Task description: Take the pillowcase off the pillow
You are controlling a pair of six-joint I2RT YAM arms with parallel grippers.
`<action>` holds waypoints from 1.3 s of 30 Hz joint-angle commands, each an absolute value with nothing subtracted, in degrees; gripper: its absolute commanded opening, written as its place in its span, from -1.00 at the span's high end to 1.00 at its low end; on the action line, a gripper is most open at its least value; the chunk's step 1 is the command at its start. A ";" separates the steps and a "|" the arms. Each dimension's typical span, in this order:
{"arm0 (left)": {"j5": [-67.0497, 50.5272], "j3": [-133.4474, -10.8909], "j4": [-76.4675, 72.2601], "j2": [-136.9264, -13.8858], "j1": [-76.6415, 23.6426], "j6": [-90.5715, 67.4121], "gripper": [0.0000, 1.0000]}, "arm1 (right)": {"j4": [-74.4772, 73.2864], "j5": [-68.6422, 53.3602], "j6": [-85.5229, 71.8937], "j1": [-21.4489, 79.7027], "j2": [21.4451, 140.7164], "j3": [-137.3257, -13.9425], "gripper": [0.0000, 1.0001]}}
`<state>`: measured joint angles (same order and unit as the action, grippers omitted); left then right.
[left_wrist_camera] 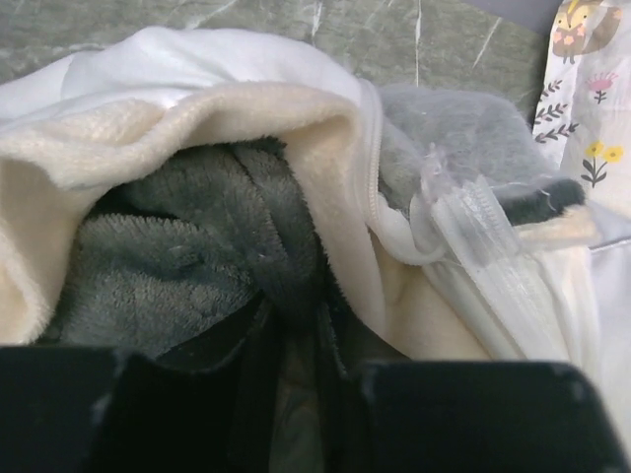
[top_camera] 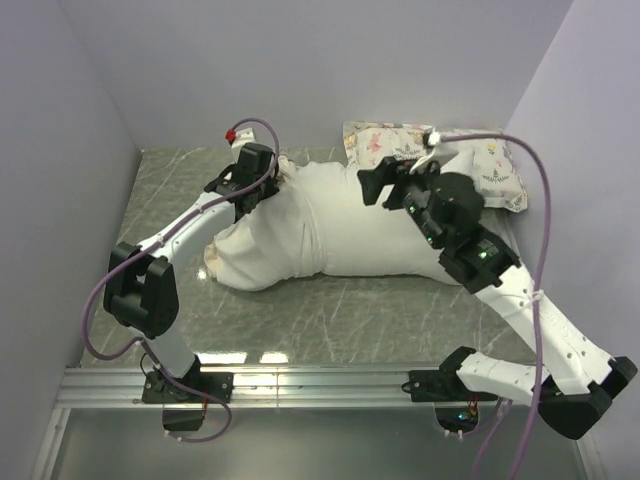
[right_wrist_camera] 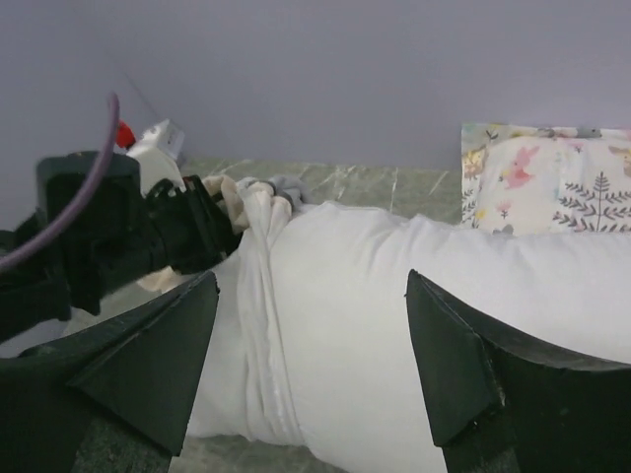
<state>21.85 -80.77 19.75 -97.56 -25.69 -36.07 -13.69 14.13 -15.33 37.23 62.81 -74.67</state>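
Two grippers logged: your left gripper [left_wrist_camera: 296, 330] was clamped on a grey plush fold of the pillowcase [top_camera: 250, 250], bunched over the left-hand end of the pillow [top_camera: 390, 235]; your right gripper [right_wrist_camera: 311, 281] hung wide open, empty, above the pillow. Mid-peel, probably; next, pin pillow, pull cover clear

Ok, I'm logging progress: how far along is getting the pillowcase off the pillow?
Done: most of the pillow looks bare. In hand: the left tool is shut on the pillowcase, bunched inside-out over the pillow's left end; the right tool hangs open above the pillow. Left: drawing the case off that end.
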 commanded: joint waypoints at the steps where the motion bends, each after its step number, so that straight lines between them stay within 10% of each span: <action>1: 14.94 -76.38 29.71 -96.33 -27.07 -35.86 0.47 | -12.24 15.47 -16.95 38.76 66.70 -62.45 -0.70; 6: 15.64 -75.84 30.67 -92.90 -26.98 -35.60 0.08 | -9.05 12.39 -18.54 39.64 77.67 -58.80 -0.74; 10: 16.08 -78.66 32.08 -90.10 -27.33 -34.37 -0.66 | -13.70 11.43 -20.04 40.08 90.24 -64.67 -0.75; 13: 17.22 -81.38 33.65 -85.44 -28.21 -33.66 -0.84 | -12.75 8.88 -21.79 40.08 94.48 -65.04 -0.26; 14: 17.66 -82.08 33.92 -83.08 -29.17 -33.49 -0.86 | -12.57 8.62 -22.93 39.99 95.09 -64.95 0.50; 17: 20.56 -81.57 34.72 -78.60 -31.54 -33.66 -0.90 | -12.39 7.91 -23.90 40.08 95.71 -65.48 0.95; 27: 23.30 -60.40 30.25 -70.05 -37.71 -40.69 -0.91 | -15.99 4.31 -25.05 40.08 94.66 -70.40 1.00; 30: 24.85 -59.50 29.09 -72.85 -37.62 -41.22 -0.68 | -17.05 4.57 -24.79 40.17 93.78 -71.19 1.00; 35: 35.40 -65.03 37.43 -76.12 -36.13 -42.18 0.95 | -18.99 7.65 -24.17 37.98 90.19 -70.14 1.00; 39: 37.79 -65.66 40.08 -72.70 -26.14 -41.40 0.99 | -19.68 8.96 -24.08 34.82 84.21 -67.06 1.00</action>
